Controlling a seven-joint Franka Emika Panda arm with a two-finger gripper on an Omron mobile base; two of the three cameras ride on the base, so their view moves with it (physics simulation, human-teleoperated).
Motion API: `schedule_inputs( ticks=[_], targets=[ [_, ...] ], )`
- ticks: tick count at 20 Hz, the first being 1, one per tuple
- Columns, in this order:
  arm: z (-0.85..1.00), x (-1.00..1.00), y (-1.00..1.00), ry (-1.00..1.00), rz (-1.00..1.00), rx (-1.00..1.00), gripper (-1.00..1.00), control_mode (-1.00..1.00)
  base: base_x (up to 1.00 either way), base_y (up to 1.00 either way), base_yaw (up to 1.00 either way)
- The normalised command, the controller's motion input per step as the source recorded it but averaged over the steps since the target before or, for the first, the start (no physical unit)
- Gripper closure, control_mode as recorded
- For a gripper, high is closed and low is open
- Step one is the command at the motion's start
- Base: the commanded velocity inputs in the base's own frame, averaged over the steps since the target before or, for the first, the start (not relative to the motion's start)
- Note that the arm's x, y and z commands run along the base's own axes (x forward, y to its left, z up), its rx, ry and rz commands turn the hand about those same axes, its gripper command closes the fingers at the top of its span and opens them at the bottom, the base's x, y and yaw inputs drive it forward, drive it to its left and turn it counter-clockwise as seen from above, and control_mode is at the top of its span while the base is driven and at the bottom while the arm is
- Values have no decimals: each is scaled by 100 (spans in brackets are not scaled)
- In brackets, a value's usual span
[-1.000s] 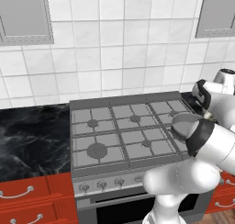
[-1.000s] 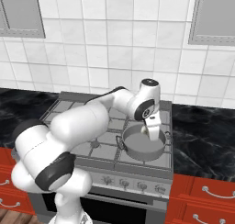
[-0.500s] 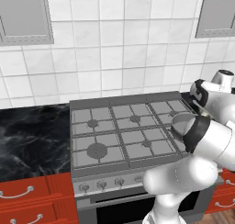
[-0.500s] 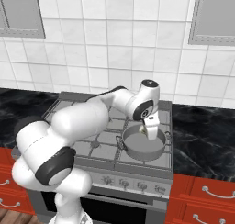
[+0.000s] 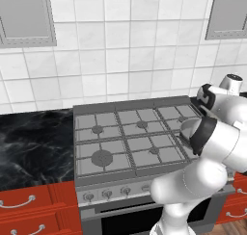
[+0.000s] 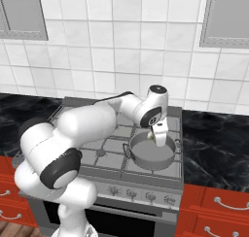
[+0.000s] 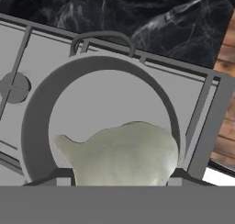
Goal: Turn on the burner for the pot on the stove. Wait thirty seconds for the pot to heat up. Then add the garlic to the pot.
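Note:
The grey pot (image 6: pixel 151 156) stands on the front right burner of the stove (image 6: pixel 92 151). My gripper (image 6: pixel 159 135) hangs just above the pot's inside, pointing down. It is shut on the off-white garlic (image 6: pixel 159 139). In the hand view the garlic (image 7: pixel 124 154) bulges between the two dark fingertips of the gripper (image 7: pixel 117 175), its stem pointing left, over the pot's flat bottom (image 7: pixel 105 103). The pot's rim (image 7: pixel 36 117) rings it, with a loop handle at the top. In the left base view my own arm covers most of the pot on the stove (image 5: pixel 120 142).
A row of knobs (image 6: pixel 131 193) runs along the stove's front, seen also as knobs (image 5: pixel 106 194) in the left base view. Black marble counter (image 6: pixel 214 134) flanks the stove on both sides, and the tiled wall rises behind. Red drawers (image 5: pixel 29 205) sit below.
The hand has edged very slightly over the pot with the garlic still in its grip. Nothing else has moved.

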Motion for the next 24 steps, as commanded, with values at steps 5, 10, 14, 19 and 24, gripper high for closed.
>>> schedule_inputs(
  ticks=[5, 10, 14, 19, 24],
  targets=[
    [-35, 2, 0, -6, 0, 0, 100, -100, 0, 0, 0],
    [-28, 8, 1, -5, 0, 0, 100, -100, 0, 0, 0],
    [-18, 21, 0, 0, 0, 0, 100, -100, 0, 0, 0],
    [-15, 22, 0, 0, 0, 0, 100, -100, 0, 0, 0],
    [-22, 13, 0, 0, 0, 2, 100, -100, 0, 0, 0]
  ],
)
